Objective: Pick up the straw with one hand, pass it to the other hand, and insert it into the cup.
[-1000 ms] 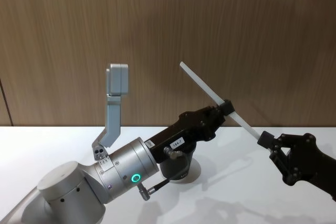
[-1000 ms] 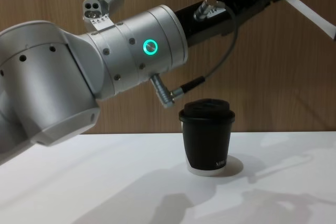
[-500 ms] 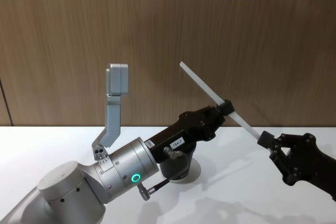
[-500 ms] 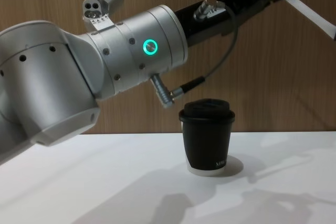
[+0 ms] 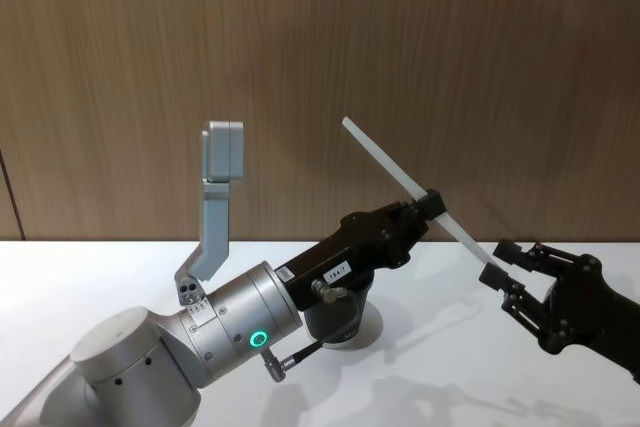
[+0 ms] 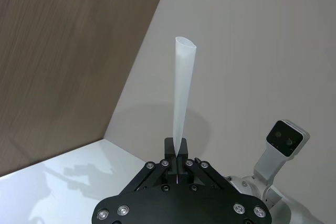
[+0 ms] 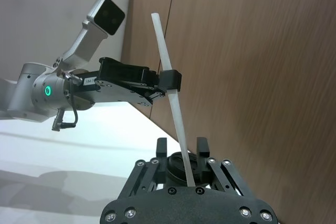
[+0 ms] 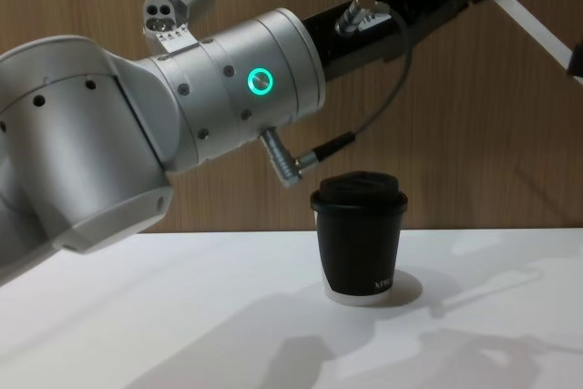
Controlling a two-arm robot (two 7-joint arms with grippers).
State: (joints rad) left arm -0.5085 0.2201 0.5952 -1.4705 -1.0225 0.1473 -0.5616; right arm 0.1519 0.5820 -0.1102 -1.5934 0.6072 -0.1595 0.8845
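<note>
**Straw clamped in left gripper, right jaws spread around its lower end**

Nearest the robot, the left arm's silver wrist (image 8: pixel 228 88) rises from the lower left over the bench (image 8: pixel 182 316). Its green ring (image 8: pixel 261 81) is lit and a grey cable (image 8: pixel 387 107) loops beneath it. Beyond the wrist, the black cup (image 8: pixel 358 236) stands upright on the white bench with its lid on. It is set in from the far edge and sits about midway between the left and right edges. In the head view the left arm hides most of it.

Above the cup and a little to its right, the left gripper (image 5: pixel 432 205) is held high in the air. Its jaws are closed on the straw (image 5: pixel 395 169) just past the straw's middle, toward the lower end. The straw is off the bench and tilted, with its upper end leaning left and its lower end running down to the right.

There the right gripper (image 5: pixel 500 262) comes in from the right side with its jaws open, one finger (image 7: pixel 161 145) on each side of the straw's lower end. The right wrist view shows a gap between the straw and each finger. Farthest back, the wood-panelled wall (image 5: pixel 300 47) runs along the bench's far edge.
</note>
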